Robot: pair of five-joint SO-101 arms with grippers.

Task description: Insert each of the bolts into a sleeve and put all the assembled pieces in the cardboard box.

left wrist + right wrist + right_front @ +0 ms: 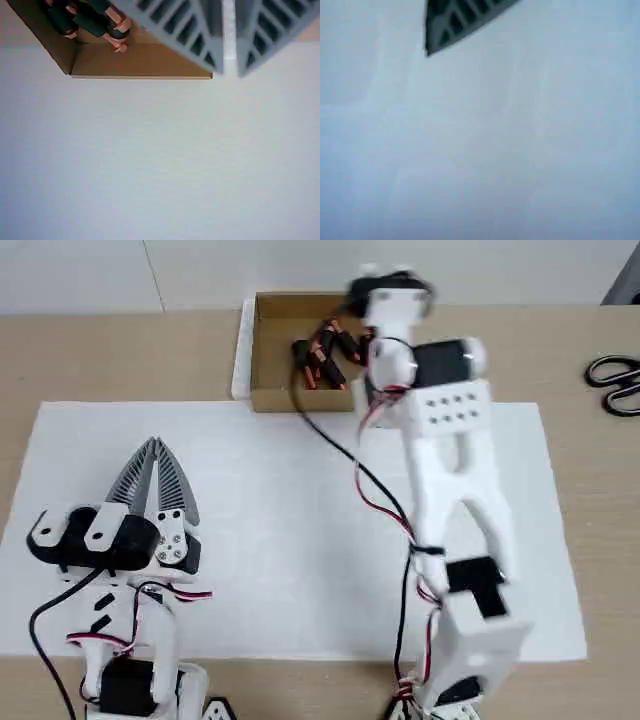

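Cardboard box [272, 350] holds the assembled pieces [322, 358], heaped toward one side.
Left gripper [156, 445] closed together over white sheet [300, 540]; right gripper [388, 288] at box's far corner, state cannot be told.

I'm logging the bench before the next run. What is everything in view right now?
cardboard box: one, brown, at the paper's far edge.
assembled pieces: several, black and orange, inside the box; exact count unclear.
paper sheet: one, white, over the table's middle.
scissors: one pair, dark, on the table's right side.
table: one, light wood.
left gripper: one, grey, shut, above the paper, pointing towards the box.
right arm: one, white, stretched out to the box's right side.
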